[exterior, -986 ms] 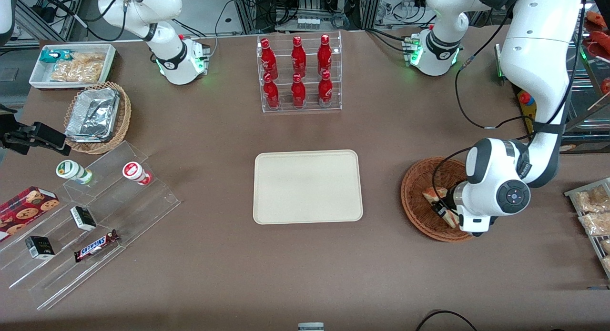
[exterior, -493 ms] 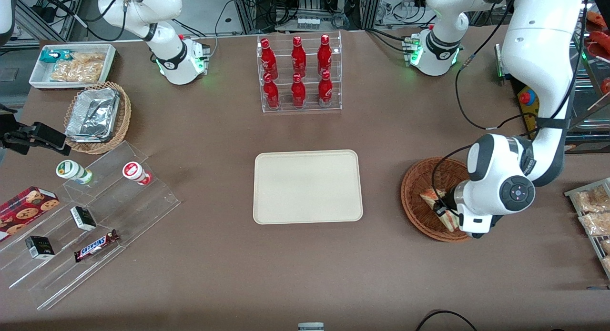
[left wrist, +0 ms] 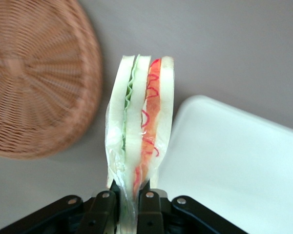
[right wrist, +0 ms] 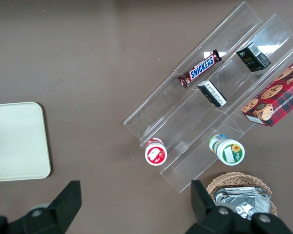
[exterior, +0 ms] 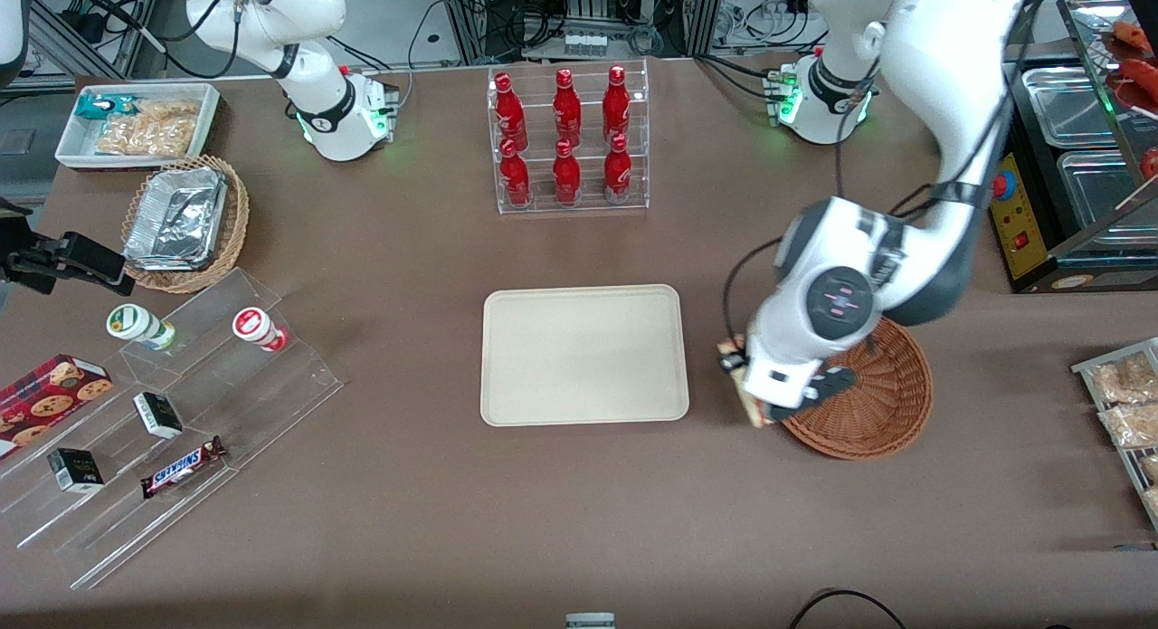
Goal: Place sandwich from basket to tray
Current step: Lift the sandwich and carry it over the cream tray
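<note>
Left wrist view: gripper (left wrist: 133, 204) clamped on sandwich (left wrist: 139, 131) at its wrapped lower end, wedge standing upright, above bare tabletop (left wrist: 224, 48) between basket (left wrist: 34, 83) and tray (left wrist: 234, 165). Front view: gripper (exterior: 760, 395) above basket (exterior: 877, 403) rim nearest tray (exterior: 583, 353), sandwich (exterior: 744, 385) lifted clear of the wicker, no part over the tray
</note>
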You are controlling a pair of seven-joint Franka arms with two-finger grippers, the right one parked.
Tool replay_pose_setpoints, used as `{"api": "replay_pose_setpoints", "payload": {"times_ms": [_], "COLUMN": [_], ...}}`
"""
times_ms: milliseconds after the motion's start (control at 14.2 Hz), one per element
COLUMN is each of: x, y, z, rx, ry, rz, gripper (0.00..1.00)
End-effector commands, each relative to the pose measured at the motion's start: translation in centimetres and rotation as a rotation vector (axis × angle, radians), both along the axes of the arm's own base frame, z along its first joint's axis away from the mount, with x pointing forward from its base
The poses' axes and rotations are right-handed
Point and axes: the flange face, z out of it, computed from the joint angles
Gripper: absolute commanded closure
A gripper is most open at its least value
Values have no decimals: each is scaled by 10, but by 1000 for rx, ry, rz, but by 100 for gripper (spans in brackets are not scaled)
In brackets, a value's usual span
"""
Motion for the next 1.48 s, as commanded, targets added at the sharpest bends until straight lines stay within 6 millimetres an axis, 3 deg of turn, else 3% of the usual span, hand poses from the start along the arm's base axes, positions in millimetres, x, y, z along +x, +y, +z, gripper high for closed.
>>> {"api": "replay_pose_setpoints", "payload": {"times_ms": [0, 211, 352, 563, 845, 915, 986, 1127, 1197, 1408], "x": [-3, -42, -54, -65, -62, -60, -58, -59, -57, -56], "y": [-54, -128, -159, -189, -198, -199, -198, -199, -197, -197], "z": [-5, -34, -45, -58, -71, -73, -73, -71, -70, -67], "rx": [-15, -28, -62, -109, -120, -122, -120, -118, -116, -114], "ry": [-18, 5, -26, -49, -41, -42, -43, -48, -52, -57], "rz": [-90, -191, -204, -211, -208, -201, -184, -180, -179, -181], "gripper": [84, 81, 81, 77, 68, 52, 44, 7, 1, 0]}}
